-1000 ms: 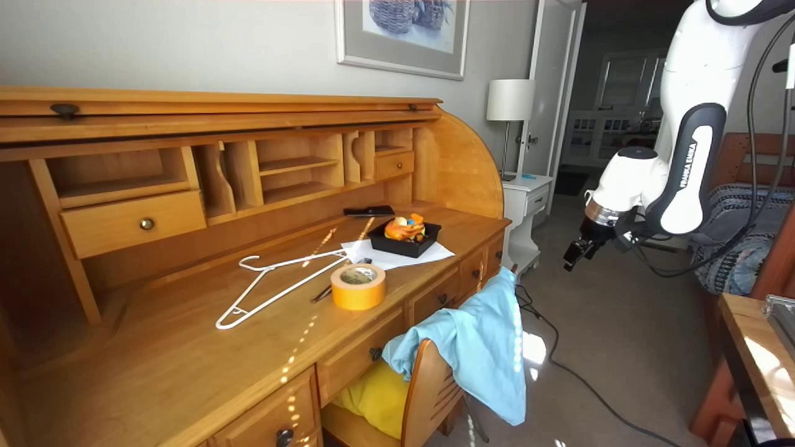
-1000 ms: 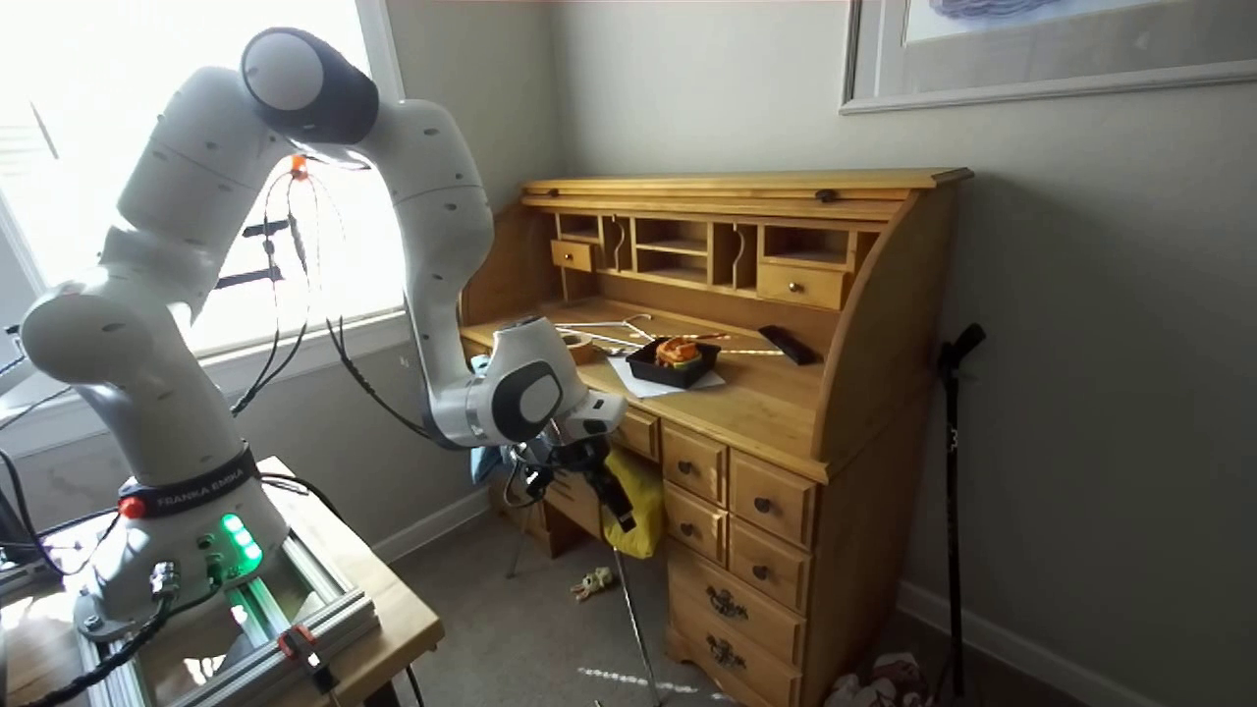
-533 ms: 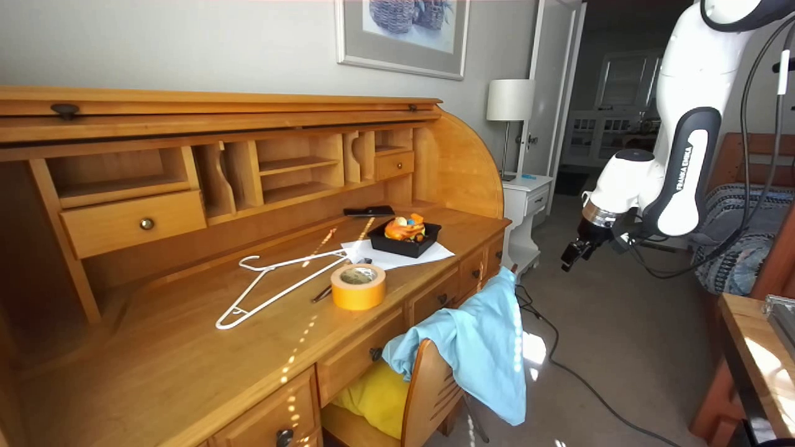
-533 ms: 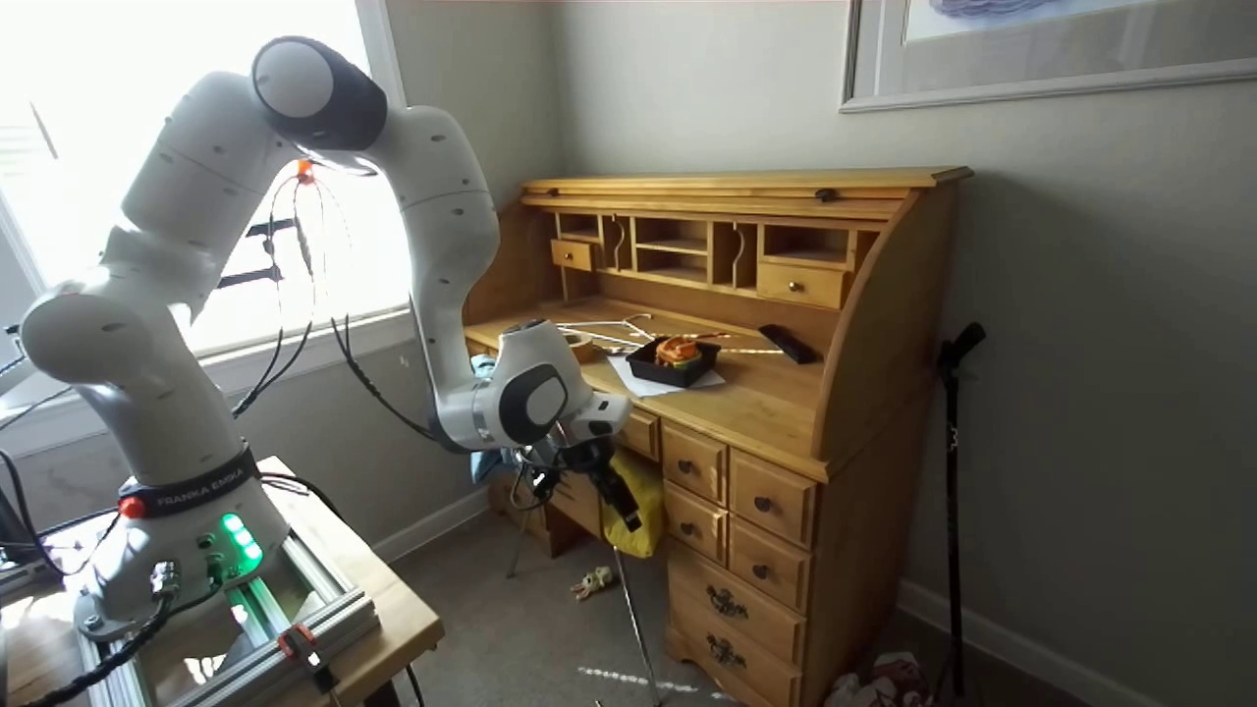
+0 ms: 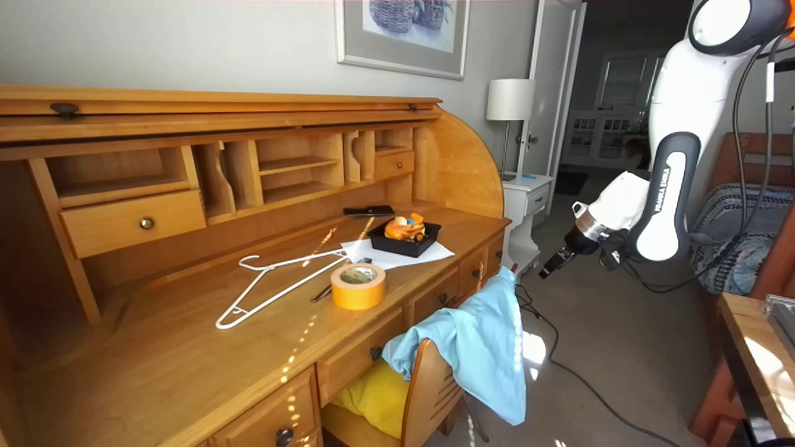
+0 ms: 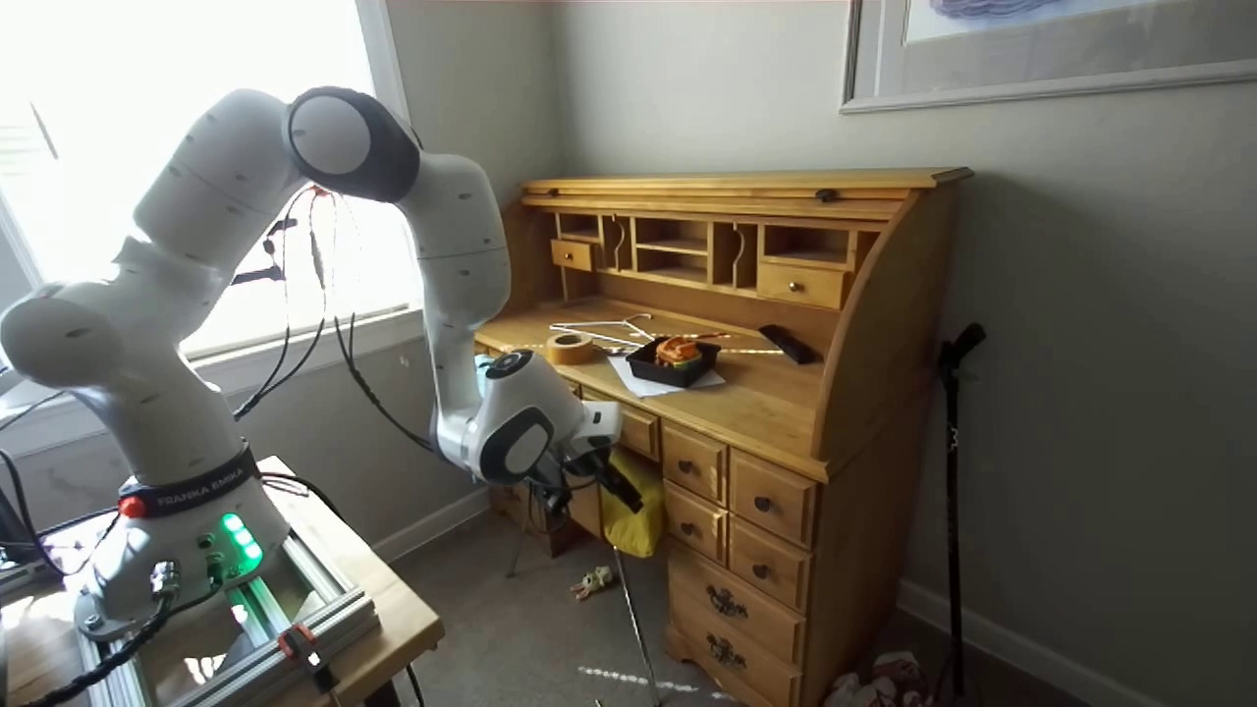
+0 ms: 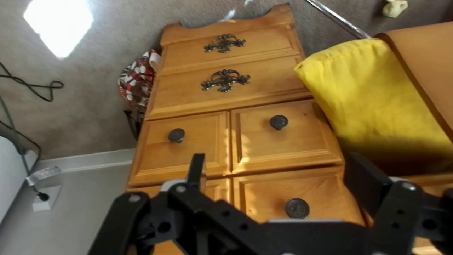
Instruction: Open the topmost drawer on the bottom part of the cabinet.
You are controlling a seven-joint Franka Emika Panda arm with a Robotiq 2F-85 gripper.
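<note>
The cabinet is a honey-oak roll-top desk (image 6: pixel 874 471), also in an exterior view (image 5: pixel 186 347). Its lower pedestal has a top row of two drawers with dark round knobs, an inner one (image 6: pixel 692 447) and an outer one (image 6: pixel 771 481); all look closed. A wide, plain-fronted drawer cannot be told for sure. In the wrist view the inner top-row drawer (image 7: pixel 262 191) shows behind my gripper (image 7: pixel 277 159), its knob (image 7: pixel 297 208) between the spread fingers. My gripper is open and empty, apart from the drawers. In both exterior views it hangs in front of the desk (image 5: pixel 549 272) (image 6: pixel 630 499).
A chair (image 5: pixel 428 391) with a blue cloth (image 5: pixel 478 341) and yellow pillow (image 6: pixel 633 506) stands in the desk's knee space, beside my gripper. A black tray (image 6: pixel 648 371) with a toy, a tape roll (image 5: pixel 358 292) and a hanger (image 5: pixel 273 301) lie on the desk.
The arm has reached forward and lowered its elbow. The gripper has moved toward the desk and tilted to point more forward. The desk drawers have not moved.
</note>
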